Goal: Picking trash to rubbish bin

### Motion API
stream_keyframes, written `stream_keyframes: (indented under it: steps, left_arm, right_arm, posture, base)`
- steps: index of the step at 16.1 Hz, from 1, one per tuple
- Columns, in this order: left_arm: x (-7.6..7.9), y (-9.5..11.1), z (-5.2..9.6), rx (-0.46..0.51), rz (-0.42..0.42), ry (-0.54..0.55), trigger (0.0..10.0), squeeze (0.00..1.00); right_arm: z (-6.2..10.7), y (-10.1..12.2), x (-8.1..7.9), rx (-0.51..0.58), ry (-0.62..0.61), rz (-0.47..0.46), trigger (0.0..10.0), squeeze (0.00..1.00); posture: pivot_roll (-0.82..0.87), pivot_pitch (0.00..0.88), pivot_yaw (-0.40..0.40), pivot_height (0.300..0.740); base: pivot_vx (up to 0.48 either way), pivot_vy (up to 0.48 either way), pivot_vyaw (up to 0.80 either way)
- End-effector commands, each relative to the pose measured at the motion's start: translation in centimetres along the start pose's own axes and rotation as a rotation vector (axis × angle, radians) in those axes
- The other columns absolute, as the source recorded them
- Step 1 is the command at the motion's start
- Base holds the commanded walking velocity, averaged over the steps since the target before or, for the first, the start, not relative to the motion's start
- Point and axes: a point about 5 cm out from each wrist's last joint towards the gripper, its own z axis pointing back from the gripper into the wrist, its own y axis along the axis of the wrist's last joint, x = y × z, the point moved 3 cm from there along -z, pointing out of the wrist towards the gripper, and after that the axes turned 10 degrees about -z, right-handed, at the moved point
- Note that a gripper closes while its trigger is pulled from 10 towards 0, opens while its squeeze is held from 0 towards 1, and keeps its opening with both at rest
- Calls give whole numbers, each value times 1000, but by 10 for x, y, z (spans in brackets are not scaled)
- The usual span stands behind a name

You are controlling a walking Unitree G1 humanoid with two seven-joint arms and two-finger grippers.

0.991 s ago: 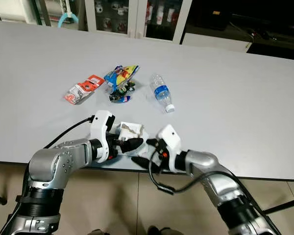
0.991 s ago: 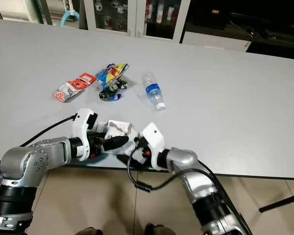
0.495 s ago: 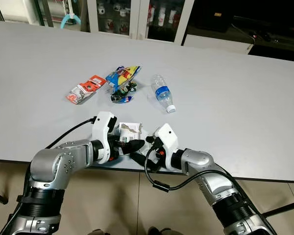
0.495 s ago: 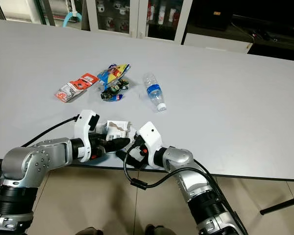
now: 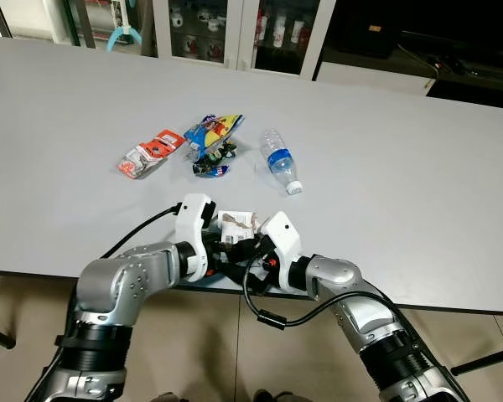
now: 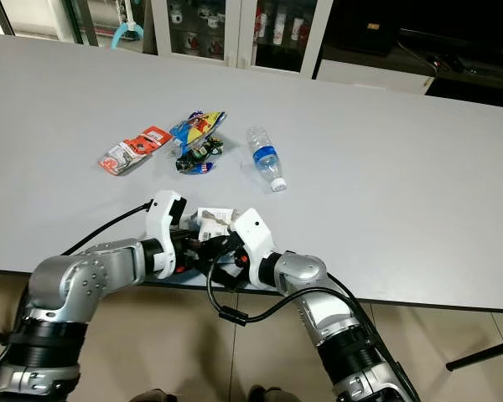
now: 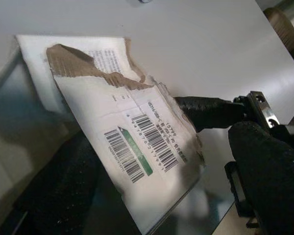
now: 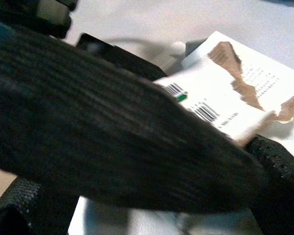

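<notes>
Torn white packet (image 7: 137, 132) with barcode label lies at near table edge (image 5: 453, 303), right between both grippers' fingertips. Likely placed so because flat paper is hard to lift; two grippers can pinch it from both sides.

Left gripper (image 5: 226, 249) reaches in low, one black finger under packet; grip not clear, cannot tell. Right gripper (image 5: 253, 251) comes from other side, fingers touching packet, spread apart.

Past grippers, farther on table: plastic bottle (image 5: 279, 159), colourful wrappers (image 5: 210, 134), red packet (image 5: 148, 152).

Torn white carton (image 7: 137, 142) with barcodes sits right between the left gripper (image 7: 152, 171) fingers, grey table (image 7: 186, 44) beyond.
</notes>
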Motion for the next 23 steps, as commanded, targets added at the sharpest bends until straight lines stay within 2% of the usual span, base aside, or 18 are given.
stream_keyframes:
  steps: [1,2,4,11,15,23]
  left_arm:
    - [3,5,-5,5,-10,-2,10000,0]
    - [2,5,-6,8,-7,4,9765,0]
    - [1,6,-6,15,-4,11,0,0]
    - [-3,7,-1,28,-7,29,0,0]
    - [-5,8,2,35,-4,41,0,0]
    - [-7,9,3,47,4,49,0,0]
  right_arm:
    - [1,9,-2,26,12,13,10000,0]
    - [2,9,-2,28,12,10,10000,0]
    - [3,8,-1,30,12,7,10000,0]
    - [4,7,1,27,5,-2,10000,0]
    - [6,6,9,22,-37,-6,10000,0]
    - [6,7,10,24,-35,-4,10000,0]
  posture:
    - [-63,90,-114,740]
    - [-63,91,-113,740]
    - [-62,94,-114,740]
    - [-61,96,-117,740]
    - [-60,97,-120,740]
    - [-59,94,-123,740]
  base:
    - [0,0,0]
    - [0,0,0]
    - [0,0,0]
    - [0,0,0]
    - [0,0,0]
    - [0,0,0]
